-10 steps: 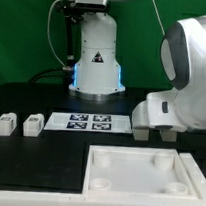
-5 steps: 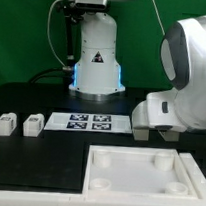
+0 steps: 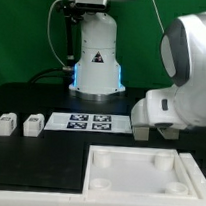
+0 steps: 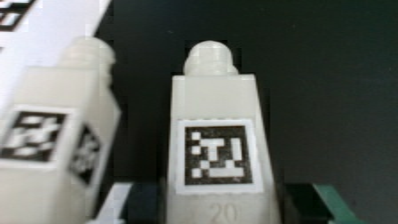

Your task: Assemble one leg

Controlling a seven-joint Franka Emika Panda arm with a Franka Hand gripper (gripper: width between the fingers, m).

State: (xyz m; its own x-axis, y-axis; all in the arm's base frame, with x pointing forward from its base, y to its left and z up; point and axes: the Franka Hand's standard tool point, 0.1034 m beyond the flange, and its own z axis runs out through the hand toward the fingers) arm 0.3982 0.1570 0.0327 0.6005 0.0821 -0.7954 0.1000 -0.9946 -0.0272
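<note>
On the black table [image 3: 26, 97], a white square tagged leg [image 4: 217, 140] sits between your gripper [image 4: 217, 203] jaws, long axis pointing away (clamped? can't tell)

White tagged leg [image 4: 217, 130] lies just beside second leg [image 4: 63, 115].

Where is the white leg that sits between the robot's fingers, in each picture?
Wrist view: the white leg fills the middle, tag facing the camera, clamped between the fingers of the gripper; a second leg lies beside it.
Exterior view: under the gripper on the exterior view's right, mostly hidden; pale blocks peek out below, and I cannot tell which is it.
Shared landmark: the black table, dark around the legs in both.
</note>
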